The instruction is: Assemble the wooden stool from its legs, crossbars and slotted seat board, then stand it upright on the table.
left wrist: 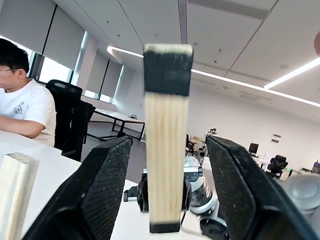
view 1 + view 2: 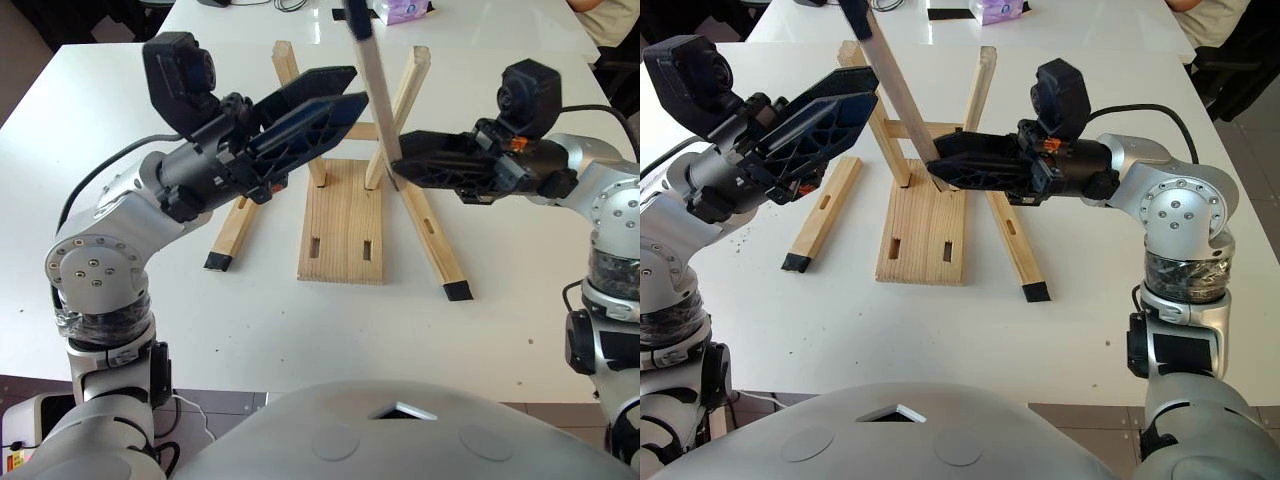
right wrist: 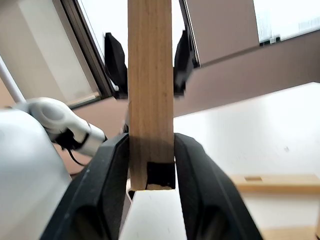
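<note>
Left hand (image 2: 352,88), raised at upper centre-left of the head view: fingers apart, tips just beside the held leg (image 2: 372,80). In the left wrist view that leg stands in the gap between the two fingers without touching either.

Right hand (image 2: 940,165), centre-right: fingers clamped on the held leg's lower end, one on each side, confirmed in the right wrist view. That leg rises steeply toward the top of the frame, tilted slightly left, with its black cap (image 2: 355,15) uppermost.

Seat board (image 2: 340,225): flat on the tabletop (image 2: 200,330) at centre, with two slots (image 2: 315,247) near its front edge.

Two further legs (image 2: 285,60) (image 2: 410,80) slant up and outward from the board's far edge, joined by a crossbar (image 2: 362,130). Whether they are seated in the board cannot be told.

Left of the board, one loose leg (image 2: 235,230) lies flat, black cap toward the lower left. Right of the board, another leg (image 2: 435,245) lies flat, black cap toward the lower right.
</note>
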Controlling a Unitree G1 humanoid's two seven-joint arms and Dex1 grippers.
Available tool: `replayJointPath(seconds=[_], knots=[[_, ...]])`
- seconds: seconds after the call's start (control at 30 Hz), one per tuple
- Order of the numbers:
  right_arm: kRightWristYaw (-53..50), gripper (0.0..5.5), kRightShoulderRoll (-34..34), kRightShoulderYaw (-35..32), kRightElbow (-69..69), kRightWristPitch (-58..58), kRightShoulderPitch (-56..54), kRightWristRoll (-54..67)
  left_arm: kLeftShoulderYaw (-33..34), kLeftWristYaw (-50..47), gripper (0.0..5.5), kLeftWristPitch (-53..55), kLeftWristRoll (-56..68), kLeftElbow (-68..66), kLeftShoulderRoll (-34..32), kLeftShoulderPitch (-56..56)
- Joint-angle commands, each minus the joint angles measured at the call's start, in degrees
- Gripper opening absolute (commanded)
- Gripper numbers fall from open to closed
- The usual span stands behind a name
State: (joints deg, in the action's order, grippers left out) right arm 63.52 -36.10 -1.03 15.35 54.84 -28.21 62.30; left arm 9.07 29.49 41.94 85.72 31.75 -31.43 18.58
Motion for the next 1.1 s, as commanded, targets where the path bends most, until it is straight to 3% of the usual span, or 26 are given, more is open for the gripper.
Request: replayJointPath(seconds=[0.03, 0.37, 0.67, 1.1], knots=[[3.3, 1.31, -2.0, 2.4, 0.6, -2.4, -0.3, -4.3, -1.9, 2.9, 2.75, 1.1, -4.8, -0.7, -2.0, 0.6], [8.8, 1.31, -3.8, 5.6, -0.2, -5.2, -1.0, -10.5, -3.1, 8.3, 2.75, 1.2, -10.6, -0.4, -2.7, -0.5], [10.4, 1.31, -4.4, 6.2, -1.0, -4.9, -1.9, -11.8, -3.9, 11.1, 1.32, 1.5, -13.7, 0.5, -3.2, -1.2], [10.0, 1.31, -3.9, 5.0, -2.4, -5.3, -1.3, -11.9, -3.9, 14.1, 1.30, -1.0, -19.6, -0.4, -3.6, -2.7]])
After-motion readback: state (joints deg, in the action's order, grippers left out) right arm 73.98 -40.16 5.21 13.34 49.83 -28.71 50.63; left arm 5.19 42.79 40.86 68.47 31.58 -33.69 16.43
